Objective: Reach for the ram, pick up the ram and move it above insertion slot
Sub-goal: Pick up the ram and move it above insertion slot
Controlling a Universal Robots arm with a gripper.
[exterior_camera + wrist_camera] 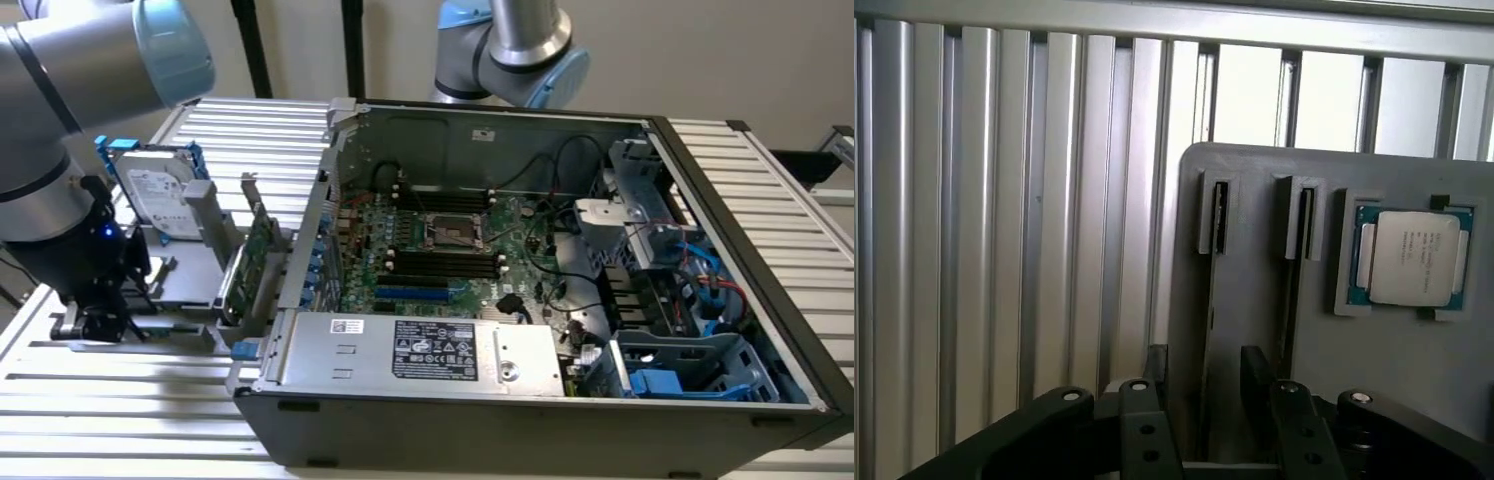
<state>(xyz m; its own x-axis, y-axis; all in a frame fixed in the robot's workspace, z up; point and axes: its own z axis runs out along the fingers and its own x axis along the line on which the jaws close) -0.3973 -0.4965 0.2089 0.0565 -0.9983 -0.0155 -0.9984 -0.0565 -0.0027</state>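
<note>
My end effector (1206, 368) was released, fingers (1256, 385) straddling the ram (1208, 300), which was edge-on and barely readable. Holder (1414, 370) sat at case's (534, 412) 9 o'clock, exterior view.

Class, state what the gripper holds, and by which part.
Nothing yet: the gripper is open, fingers either side of the ram standing in the grey holder.

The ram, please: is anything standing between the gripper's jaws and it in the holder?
Nothing visible does. In the wrist view the gripper hangs over the grey holder, its jaws open on either side of the ram, which stands on edge in its slot.
</note>
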